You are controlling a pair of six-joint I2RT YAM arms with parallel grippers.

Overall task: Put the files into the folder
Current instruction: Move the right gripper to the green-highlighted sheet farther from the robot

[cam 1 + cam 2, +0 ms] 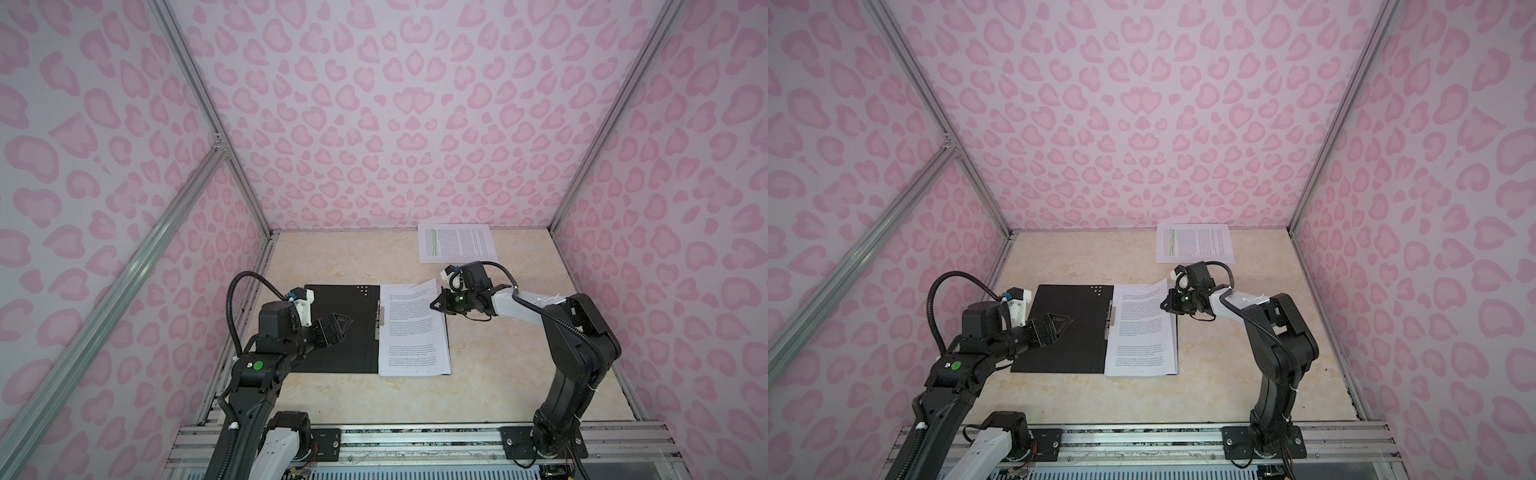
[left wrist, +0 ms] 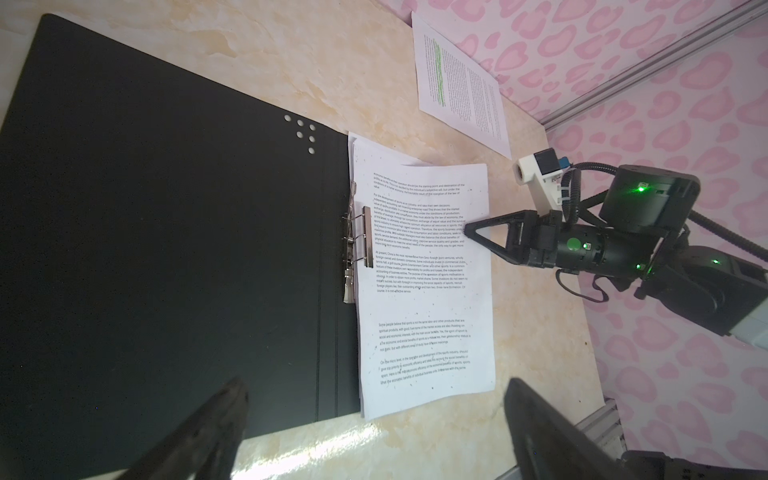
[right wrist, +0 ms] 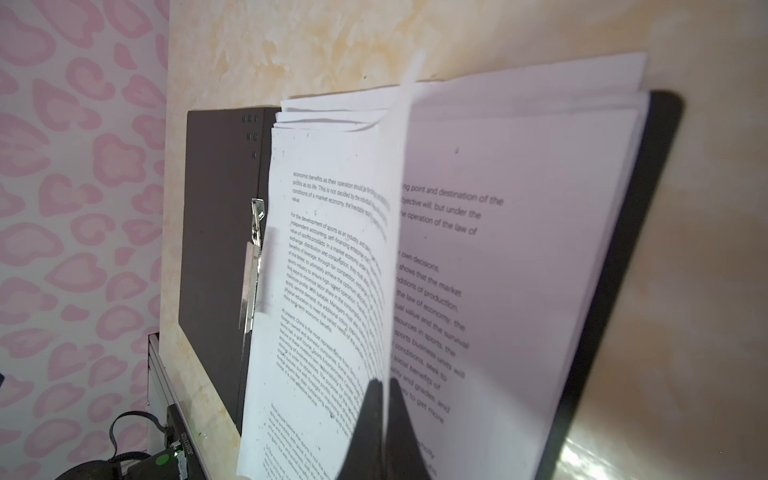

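The folder [image 1: 340, 332] [image 1: 1067, 332] lies open on the table, black inside up, with its metal clip [image 2: 357, 245] at the spine. A stack of files [image 1: 411, 345] [image 1: 1138, 349] [image 2: 424, 291] rests on its right half. My right gripper [image 1: 434, 306] [image 1: 1163, 306] [image 2: 467, 228] [image 3: 388, 384] is shut on the right edge of the top sheet [image 3: 332, 249], which curls up from the stack. Another sheet with green highlighted lines [image 1: 455, 243] [image 1: 1194, 243] [image 2: 461, 83] lies apart at the back. My left gripper [image 1: 349, 322] [image 1: 1069, 322] [image 2: 374, 386] hovers open over the folder's left half, holding nothing.
Pink patterned walls with aluminium posts [image 1: 582, 166] close in the marble-look table [image 1: 353, 257] on three sides. A metal rail [image 1: 415, 440] with both arm bases runs along the front edge. Bare tabletop lies right of the folder and behind it.
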